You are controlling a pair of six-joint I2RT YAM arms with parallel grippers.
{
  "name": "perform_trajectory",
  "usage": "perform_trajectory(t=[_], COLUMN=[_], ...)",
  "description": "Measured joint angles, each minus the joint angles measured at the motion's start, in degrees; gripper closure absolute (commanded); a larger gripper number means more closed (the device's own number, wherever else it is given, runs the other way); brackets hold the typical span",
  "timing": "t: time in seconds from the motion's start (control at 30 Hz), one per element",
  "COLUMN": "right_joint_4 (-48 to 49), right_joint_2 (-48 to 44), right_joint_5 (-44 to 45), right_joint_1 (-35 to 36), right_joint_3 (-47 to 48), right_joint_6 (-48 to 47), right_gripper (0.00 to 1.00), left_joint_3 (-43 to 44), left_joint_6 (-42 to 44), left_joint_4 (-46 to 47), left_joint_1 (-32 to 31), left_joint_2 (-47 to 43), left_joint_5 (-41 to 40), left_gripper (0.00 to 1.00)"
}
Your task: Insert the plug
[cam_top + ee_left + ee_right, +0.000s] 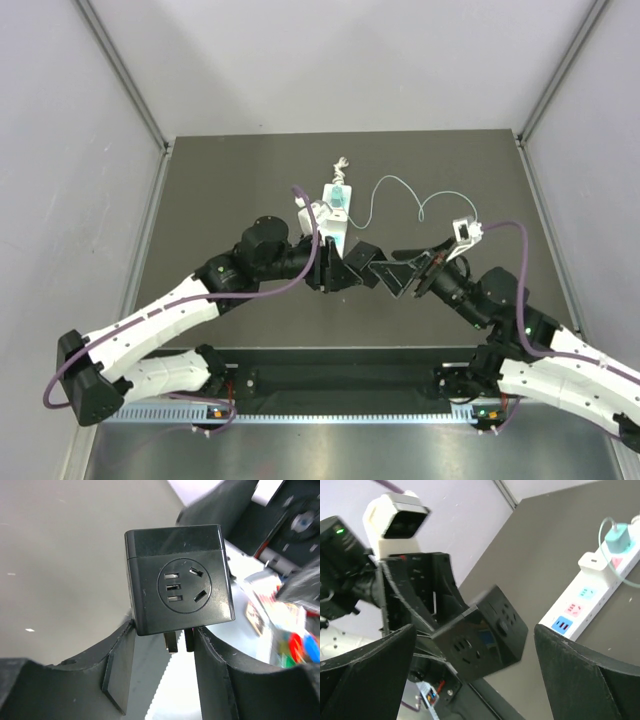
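The plug (340, 196), small and teal, sits on top of the power strip (333, 222) at the strip's far end, toward 12 o'clock on the table (220, 190); whether its pins are fully home I cannot tell. Its thin white cable (395, 182) loops away toward 3 o'clock. In the right wrist view a white block (594, 561) stands on the strip just beside the plug, on the nearer side; coloured sockets follow along the strip below that.

The left tool (164, 636) pinches a black adapter cube (177, 587) by its lower edge; one fingertip touches the bottom left corner, the other sits well in from the bottom right corner, and two metal prongs hang down in the gap between them. The cube's round socket face is turned to the left wrist camera. The cube is held above the table, at 6 o'clock of the strip.

The right tool (475, 630) is spread wide and holds nothing; it sits at 3 o'clock of the cube. Its two fingers (585, 670) stand on either side of the cube, clear of it.
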Motion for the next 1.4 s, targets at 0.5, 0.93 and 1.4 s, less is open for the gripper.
perform_trajectory(t=[0.5,0.93,1.4], right_joint_4=[-26.27,-16.87,-1.92], right_joint_2=[12.61,14.71,14.25], right_joint_5=[-29.92,-66.62,-75.41], right_joint_1=[-20.09,-30.36,-30.49], right_joint_3=[27.56,16.94,8.94], right_joint_6=[-16.02,-6.95,1.18], right_gripper=[0.01,0.01,0.34], left_joint_3=[0.87,0.24,0.24], left_joint_6=[-0.72,-3.67,-5.42], left_joint_4=[2.86,11.45,15.04], left_joint_1=[3.76,5.46,5.49], left_joint_2=[3.21,5.57,8.98], left_joint_5=[22.29,34.91,38.47], left_gripper=[1.00,1.00,1.00])
